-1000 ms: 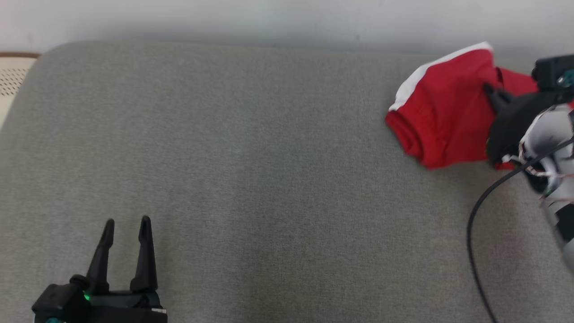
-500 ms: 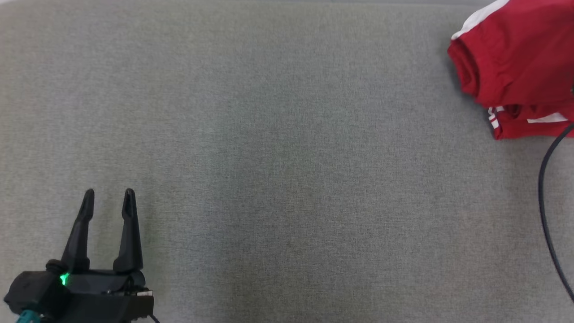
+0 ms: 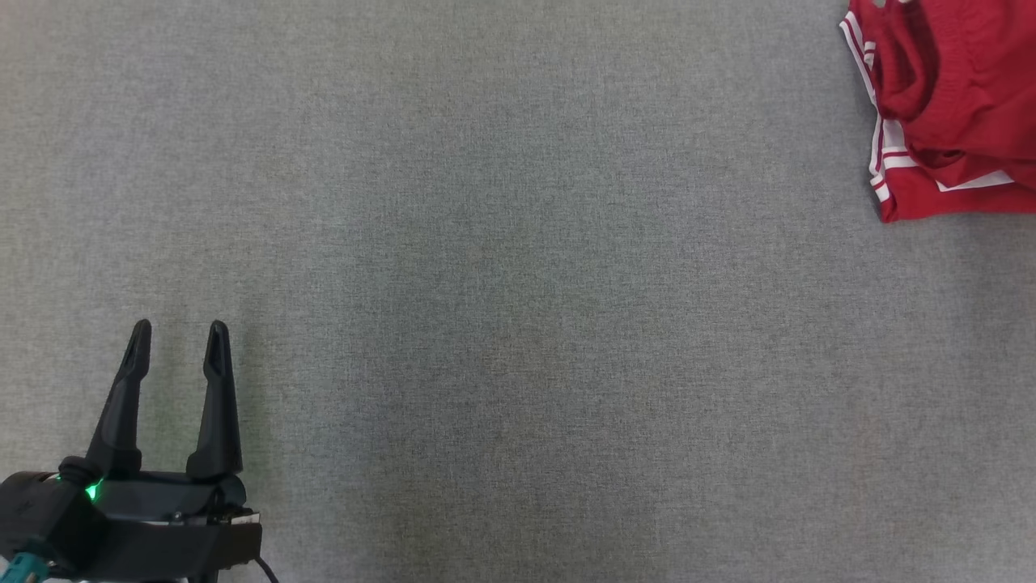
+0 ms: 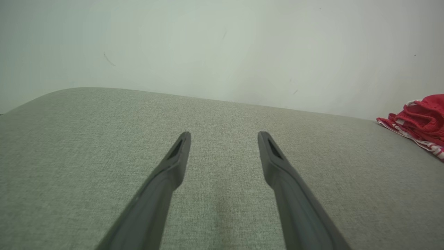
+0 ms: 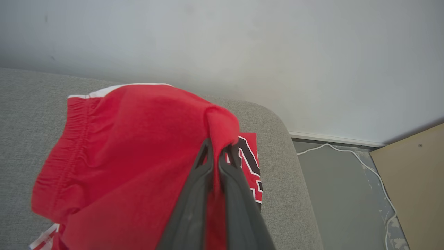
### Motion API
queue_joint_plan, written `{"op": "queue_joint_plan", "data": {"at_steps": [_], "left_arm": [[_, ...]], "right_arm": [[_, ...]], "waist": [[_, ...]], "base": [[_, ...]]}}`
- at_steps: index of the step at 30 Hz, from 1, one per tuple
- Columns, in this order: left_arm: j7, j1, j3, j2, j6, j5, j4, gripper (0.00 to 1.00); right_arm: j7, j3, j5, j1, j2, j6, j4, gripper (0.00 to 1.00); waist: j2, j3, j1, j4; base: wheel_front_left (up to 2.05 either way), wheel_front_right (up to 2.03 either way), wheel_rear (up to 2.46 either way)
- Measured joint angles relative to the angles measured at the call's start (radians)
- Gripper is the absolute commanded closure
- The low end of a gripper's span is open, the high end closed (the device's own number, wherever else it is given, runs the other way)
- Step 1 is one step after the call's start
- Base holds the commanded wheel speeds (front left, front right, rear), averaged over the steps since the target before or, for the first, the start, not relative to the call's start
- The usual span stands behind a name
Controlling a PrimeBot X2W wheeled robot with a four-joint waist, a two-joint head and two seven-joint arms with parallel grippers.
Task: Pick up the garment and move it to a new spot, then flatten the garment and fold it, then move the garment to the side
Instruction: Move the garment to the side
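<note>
Right tool pinches soft red garment over woven cushion.

Soft, even light is spread over the cushion, dimmed slightly toward its middle. A faint shadow is cast just right of the left gripper. The weave is rendered sharply in the head view. The garment is blurred nearest the right wrist camera.

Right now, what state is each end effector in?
Left end effector: open, empty.
Right end effector: shut on the red garment.
</note>
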Motion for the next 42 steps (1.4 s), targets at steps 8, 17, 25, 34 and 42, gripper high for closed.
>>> {"op": "queue_joint_plan", "data": {"at_steps": [8, 17, 25, 34, 42], "left_arm": [[0.005, 0.0, -0.002, 0.006, 0.006, -0.001, -0.013, 0.0], [0.004, 0.0, -0.003, 0.008, 0.014, -0.003, -0.002, 0.0], [-0.006, 0.005, -0.01, -0.002, 0.017, -0.021, 0.037, 0.0], [-0.017, 0.053, -0.019, -0.021, 0.032, -0.03, 0.075, 0.0], [-0.023, 0.099, -0.012, -0.028, 0.04, -0.035, 0.102, 0.0]], "right_arm": [[-0.048, 0.041, -0.015, -0.037, 0.008, 0.0, 0.066, 0.0], [-0.063, 0.081, -0.037, -0.069, 0.014, 0.0, 0.134, 0.0], [-0.149, 0.06, 0.01, -0.082, 0.056, 0.0, 0.143, 0.0], [-0.292, 0.003, 0.101, -0.031, 0.127, 0.0, 0.112, 0.0], [-0.401, -0.026, 0.119, 0.112, 0.195, 0.0, 0.043, 0.0]], "waist": [[0.0, 0.004, 0.0, -0.003], [-0.0001, -0.016, -0.0001, -0.007], [-0.0001, -0.059, -0.0001, -0.01], [-0.0001, -0.139, -0.0002, -0.002], [-0.0001, -0.231, -0.0003, 0.006]], "base": [[0.0, 0.0, 0.0], [0.0, 0.0, 0.0], [0.0, 0.0, 0.0], [0.0, 0.0, 0.0], [0.0, 0.0, 0.0]]}}
